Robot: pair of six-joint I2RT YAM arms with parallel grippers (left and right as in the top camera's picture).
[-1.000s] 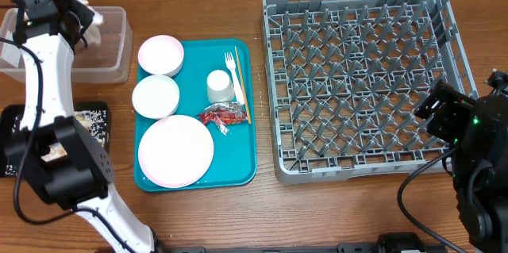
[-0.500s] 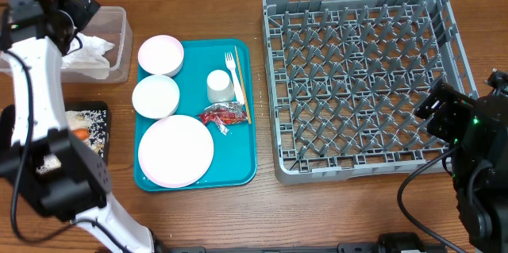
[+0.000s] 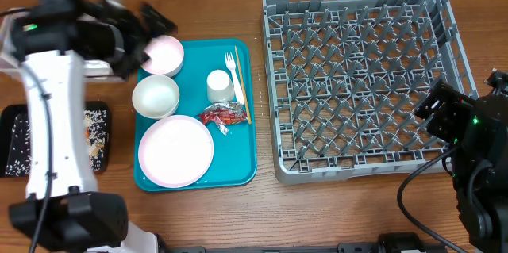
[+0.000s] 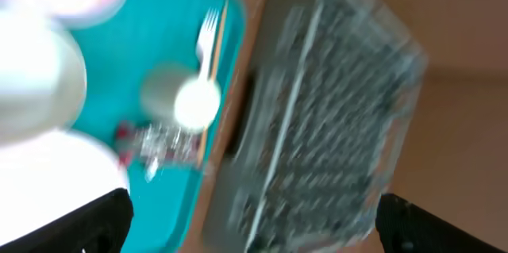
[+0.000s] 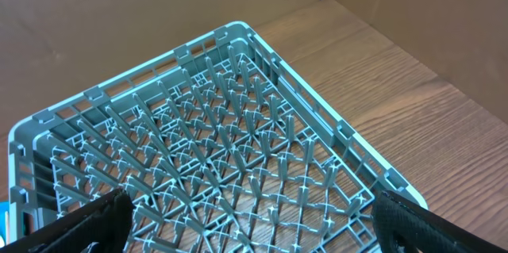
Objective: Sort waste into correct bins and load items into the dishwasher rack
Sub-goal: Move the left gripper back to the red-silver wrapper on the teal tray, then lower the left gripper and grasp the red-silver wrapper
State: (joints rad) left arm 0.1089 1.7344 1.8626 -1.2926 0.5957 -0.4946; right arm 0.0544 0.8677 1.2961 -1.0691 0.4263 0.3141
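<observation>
Overhead view: hard to read around the left arm (image 3: 48, 126), smeared by motion, covering the table's far left corner, crossing the black tray (image 3: 12, 142) and clipping the pink bowl (image 3: 167, 55). Left wrist view just as blurred, yet enough to show the left gripper (image 4: 254, 201) spread wide, holding nothing, above the teal tray (image 3: 238, 158). Right gripper (image 5: 250, 197) likewise spread and empty, facing the grey rack (image 3: 365, 78); partly cut off at the overhead frame's edge. On the teal tray: large whitish plate (image 3: 175, 151), white bowl (image 3: 155, 96), cup (image 3: 220, 86), fork (image 3: 232, 69), thin stick (image 3: 244, 94), crumpled red wrapper (image 3: 222, 114). Rice (image 3: 97, 130) speckling the black tray.
</observation>
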